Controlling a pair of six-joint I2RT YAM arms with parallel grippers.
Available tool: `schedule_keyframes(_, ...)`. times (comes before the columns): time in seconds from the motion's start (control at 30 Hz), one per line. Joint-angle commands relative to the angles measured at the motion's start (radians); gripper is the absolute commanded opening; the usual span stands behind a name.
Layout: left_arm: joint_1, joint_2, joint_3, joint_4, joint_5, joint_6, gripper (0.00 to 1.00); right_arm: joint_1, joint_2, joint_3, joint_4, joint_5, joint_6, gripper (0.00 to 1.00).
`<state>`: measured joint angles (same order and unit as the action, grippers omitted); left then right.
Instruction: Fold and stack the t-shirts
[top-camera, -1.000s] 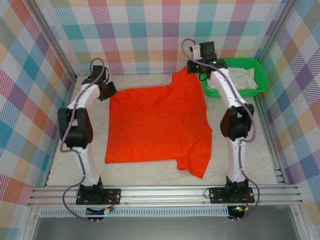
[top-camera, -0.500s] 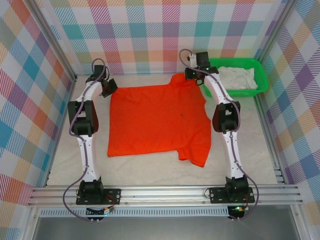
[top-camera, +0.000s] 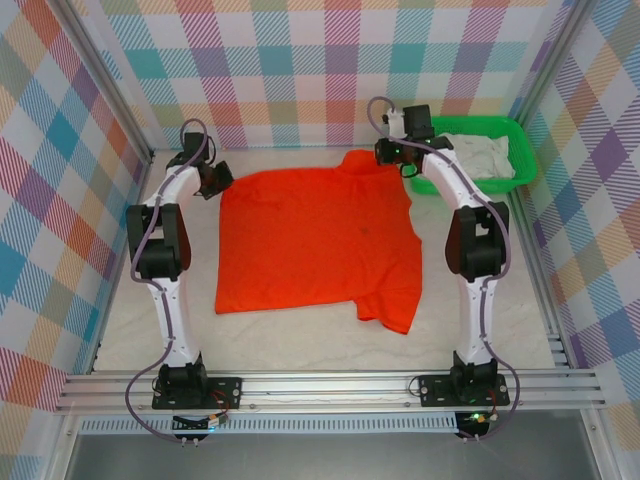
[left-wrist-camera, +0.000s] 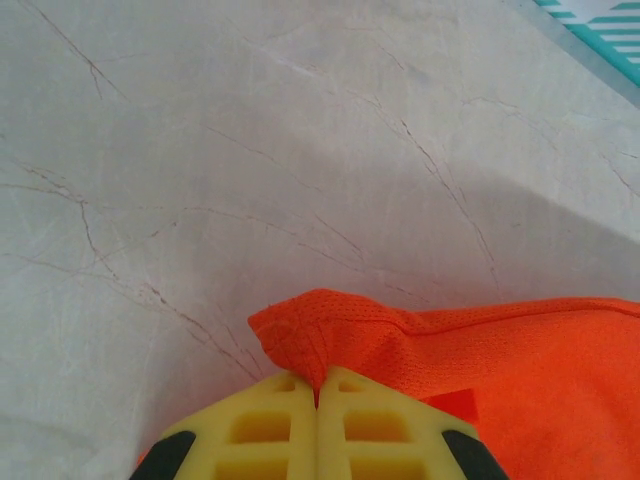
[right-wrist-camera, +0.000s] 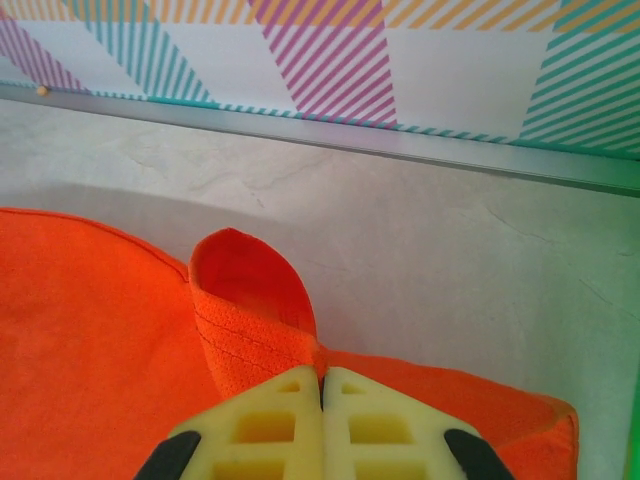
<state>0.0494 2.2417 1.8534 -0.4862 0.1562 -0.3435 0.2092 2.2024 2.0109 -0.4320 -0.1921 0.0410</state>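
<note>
**Two shirts, one pinched at both far corners**

I count two t-shirts, one basket and my two pairs of fingers. The orange-red t-shirt (top-camera: 320, 245) lies spread on the pale, crackle-veined surface (top-camera: 120, 330), roughly square, with one short sleeve poking out at its near right corner. The white t-shirt (top-camera: 478, 155) sits crumpled inside the green basket (top-camera: 522, 172), a rectangular plastic tub at the far right, just beside the orange cloth.

My left fingers (left-wrist-camera: 322, 392) are yellow and ribbed. They are closed tight on the shirt's far left corner, where a fine-mesh fold with a stitched hem bunches up at their tips. My right fingers (right-wrist-camera: 326, 385) are closed the same way on the far right corner, and there the hemmed edge curls into a small open loop. Behind them a metal rail runs along the foot of the striped wall (right-wrist-camera: 450, 60).

A second ago the shirt hung skewed, with its right far corner drawn higher than the left and the near sleeve reaching closer to my bases. Now its far edge runs almost level and the cloth lies flatter and squarer.
</note>
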Motion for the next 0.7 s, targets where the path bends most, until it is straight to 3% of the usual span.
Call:
schedule_keyframes(0.0,0.009,-0.063,-0.035,0.016,0.000,0.022,0.00,0.000,-0.085,-0.087,0.069,-0.029,0.015,0.00)
schedule_keyframes(0.67,0.009,-0.239,-0.322,0.116,0.051,0.005,0.00,-0.001,-0.354,-0.531,0.192,-0.042,0.055,0.00)
